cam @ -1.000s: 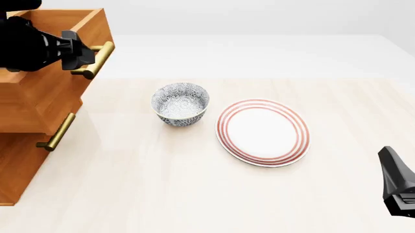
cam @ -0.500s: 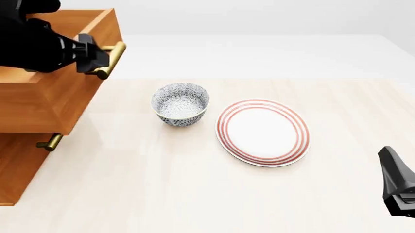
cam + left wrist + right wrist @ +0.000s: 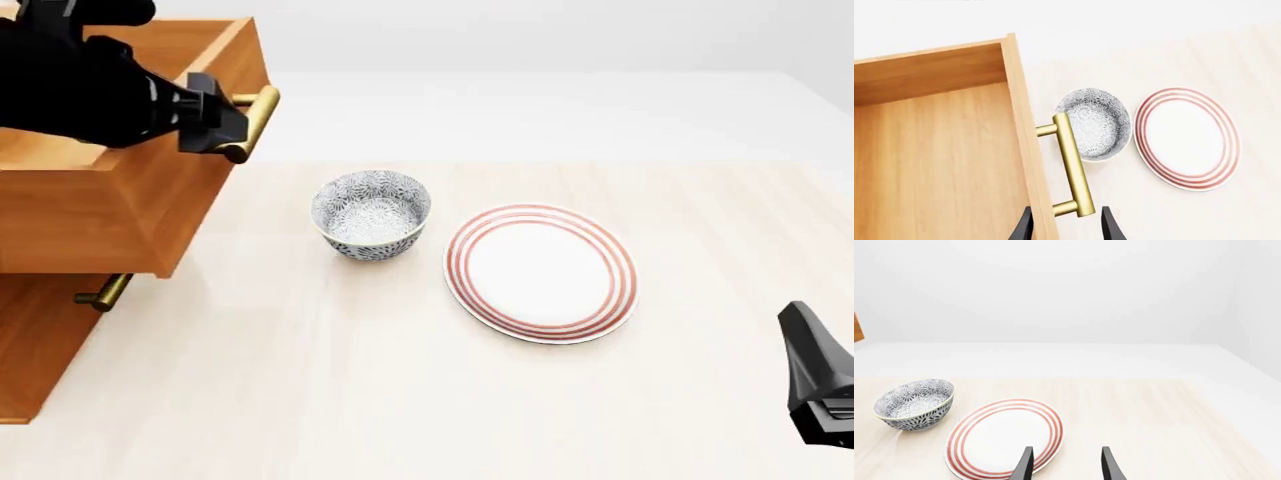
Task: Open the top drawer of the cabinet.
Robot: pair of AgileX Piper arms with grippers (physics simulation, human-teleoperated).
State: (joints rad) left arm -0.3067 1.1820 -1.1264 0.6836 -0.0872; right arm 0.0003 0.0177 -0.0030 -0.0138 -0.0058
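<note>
Gaping top drawer, bowl alike bare inside; left pincer pinching its handle.

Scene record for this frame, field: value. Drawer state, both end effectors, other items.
top drawer: pulled out of the cabinet, inside looks empty
handle: brass bar, fingers on either side of its end
left end effector: holding the handle
right end effector: open, empty, hanging over the table near the plate
bowl: upright, left of plate, apart
lower handle: partly hidden under the drawer
</note>
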